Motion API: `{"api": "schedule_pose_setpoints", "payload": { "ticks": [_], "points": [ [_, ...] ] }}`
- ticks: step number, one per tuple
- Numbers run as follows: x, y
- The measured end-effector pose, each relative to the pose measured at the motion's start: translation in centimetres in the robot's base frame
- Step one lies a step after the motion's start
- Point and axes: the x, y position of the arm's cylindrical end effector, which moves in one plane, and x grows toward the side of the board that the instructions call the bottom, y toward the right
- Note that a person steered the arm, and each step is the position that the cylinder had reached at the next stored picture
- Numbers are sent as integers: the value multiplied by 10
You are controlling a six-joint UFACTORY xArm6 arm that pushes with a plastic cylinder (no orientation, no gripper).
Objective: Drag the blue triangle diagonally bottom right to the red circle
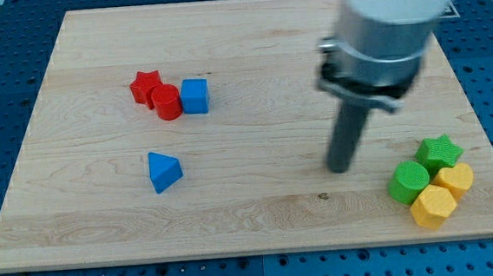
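1. The blue triangle (163, 171) lies on the wooden board (261, 215) in the view's left half, below the cluster of three blocks and well apart from it, with nothing touching it.
2. The red circle (166, 102), a short round block, sits toward the view's upper left. It touches the red star (145, 86) on its upper left and the blue cube (195, 96) on its right.
3. My tip (341, 168) rests on the board at the view's right of centre, well apart from the blue triangle and from the red circle. It stands nearer to the four blocks at the view's lower right, though not touching them.
4. I have no jaws: the arm ends in a plain dark rod that holds nothing.
5. At the view's lower right, four blocks are packed together: a green star (439, 151), a green circle (408, 181), a yellow block (455, 179) whose shape I cannot make out, and a yellow hexagon (432, 206).
6. Between the blue triangle and the red circle the wood is bare. The blue cube stands just up and to the view's right of that path.
7. Count: eight blocks in all, two red, two blue, two green, two yellow.
8. No writing or label can be read on the blocks or the board.
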Motion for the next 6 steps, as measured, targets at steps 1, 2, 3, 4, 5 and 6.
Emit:
{"api": "schedule_pose_setpoints", "payload": {
  "ticks": [1, 2, 3, 4, 5, 6],
  "points": [
    [3, -61],
    [22, -95],
    [22, -95],
    [19, -95],
    [15, -92],
    [-11, -75]
  ]
}}
